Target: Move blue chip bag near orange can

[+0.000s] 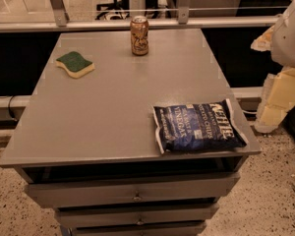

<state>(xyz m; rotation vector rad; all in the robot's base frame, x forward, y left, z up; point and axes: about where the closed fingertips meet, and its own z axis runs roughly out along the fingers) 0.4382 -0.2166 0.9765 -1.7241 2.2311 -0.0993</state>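
Observation:
The blue chip bag (199, 127) lies flat at the front right corner of the grey table top (113, 107), its white lettering facing up. The orange can (139, 35) stands upright at the back middle of the table, far from the bag. My gripper is partly in view. Its pale fingers and a white rounded part of the arm (291, 31) show at the right edge, beyond the table and above floor level.
A green-and-yellow sponge (74, 64) lies at the back left of the table. Drawers (132, 193) sit under the table top, the top one slightly open. A rail (137, 23) runs behind the table. The pale blocks (280, 100) at right are my gripper's fingers.

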